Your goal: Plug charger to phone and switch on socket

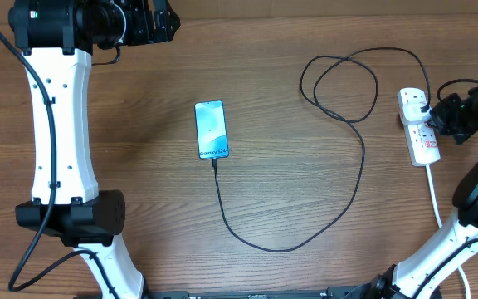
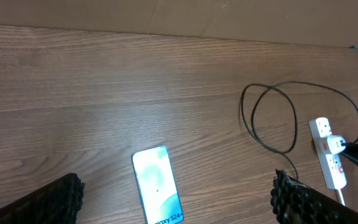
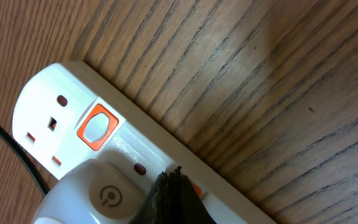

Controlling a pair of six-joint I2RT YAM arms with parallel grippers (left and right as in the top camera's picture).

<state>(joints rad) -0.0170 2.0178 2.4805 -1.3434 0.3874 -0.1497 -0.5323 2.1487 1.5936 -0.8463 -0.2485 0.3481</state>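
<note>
Switch [image 3: 194, 186] pressing is my job now: push the right tool [image 3: 173, 190] straight down, gently, on the socket [image 1: 426, 148] at the right of the counter [image 1: 139, 191]. The right tool is shut. Left tool [image 1: 158, 23] gapes wide, empty. One phone [image 1: 212, 129] mid-counter, one charger [image 1: 363, 162], maybe plugged in, one socket.

Overhead view: you find the phone [image 1: 212, 129] left of centre on the table [image 1: 139, 100], the socket [image 1: 419, 126] near the right edge, and the charger [image 1: 363, 162] running from the phone's lower end, through lower centre, then looping up to the socket.
</note>
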